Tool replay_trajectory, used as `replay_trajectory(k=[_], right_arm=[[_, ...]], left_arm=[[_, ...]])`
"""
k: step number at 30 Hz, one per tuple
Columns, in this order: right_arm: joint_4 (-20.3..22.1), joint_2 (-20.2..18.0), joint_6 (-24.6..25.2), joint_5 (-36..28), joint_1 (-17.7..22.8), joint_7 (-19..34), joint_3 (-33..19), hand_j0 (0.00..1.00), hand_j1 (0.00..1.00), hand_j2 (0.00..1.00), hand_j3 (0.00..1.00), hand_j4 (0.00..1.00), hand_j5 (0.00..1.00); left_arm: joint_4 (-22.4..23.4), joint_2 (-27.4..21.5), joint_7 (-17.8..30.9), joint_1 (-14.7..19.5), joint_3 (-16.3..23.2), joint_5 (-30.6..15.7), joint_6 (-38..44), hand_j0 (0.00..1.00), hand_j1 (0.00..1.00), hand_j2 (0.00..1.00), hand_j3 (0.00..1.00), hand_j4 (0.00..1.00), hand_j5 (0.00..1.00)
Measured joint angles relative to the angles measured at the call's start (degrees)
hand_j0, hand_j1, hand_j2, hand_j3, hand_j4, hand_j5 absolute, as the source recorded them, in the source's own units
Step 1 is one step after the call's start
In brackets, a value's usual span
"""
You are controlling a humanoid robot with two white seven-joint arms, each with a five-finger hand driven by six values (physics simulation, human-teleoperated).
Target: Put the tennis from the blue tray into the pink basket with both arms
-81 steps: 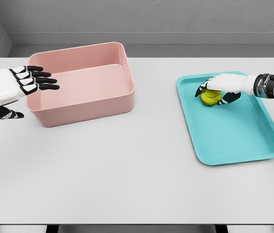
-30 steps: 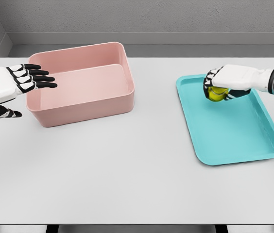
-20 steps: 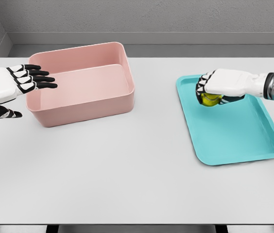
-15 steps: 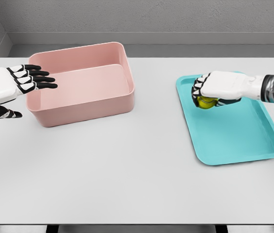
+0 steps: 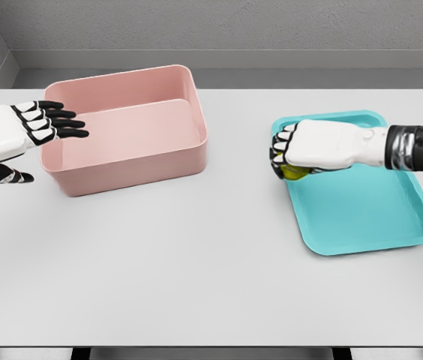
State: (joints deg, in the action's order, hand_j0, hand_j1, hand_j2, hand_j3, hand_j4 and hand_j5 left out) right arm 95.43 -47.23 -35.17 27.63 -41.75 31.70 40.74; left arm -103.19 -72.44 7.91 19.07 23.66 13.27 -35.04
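Grey wall backs the white counter (image 5: 196, 270). At the left edge of the frame my left hand (image 5: 16, 131) hovers, fingers spread and holding nothing, their tips over the left rim of the pink basket (image 5: 129, 131). Right of center, my right hand (image 5: 313, 146) is clenched around the tennis ball (image 5: 292, 173), above the left edge of the blue tray (image 5: 369, 210).

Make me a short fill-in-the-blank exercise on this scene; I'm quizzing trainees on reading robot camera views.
1. The right hand is closed around the ____.
2. That hand is over the left edge of the ____ tray.
3. The left hand, fingers spread, hovers at the left side of the pink ____.
4. The basket holds ____ so far.

Missing words: tennis ball; blue; basket; nothing
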Motion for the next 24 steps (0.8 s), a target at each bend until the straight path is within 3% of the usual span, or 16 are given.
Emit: replay_trajectory(k=[24], right_arm=[[4.5, 7.6, 0.0, 1.0, 2.9, 0.3, 2.1, 0.36, 0.36, 0.36, 0.36, 0.36, 0.36]], left_arm=[[0.0, 0.2, 0.9, -0.2, 0.1, -0.1, 0.0, 1.0, 1.0, 1.0, 1.0, 1.0, 1.0]])
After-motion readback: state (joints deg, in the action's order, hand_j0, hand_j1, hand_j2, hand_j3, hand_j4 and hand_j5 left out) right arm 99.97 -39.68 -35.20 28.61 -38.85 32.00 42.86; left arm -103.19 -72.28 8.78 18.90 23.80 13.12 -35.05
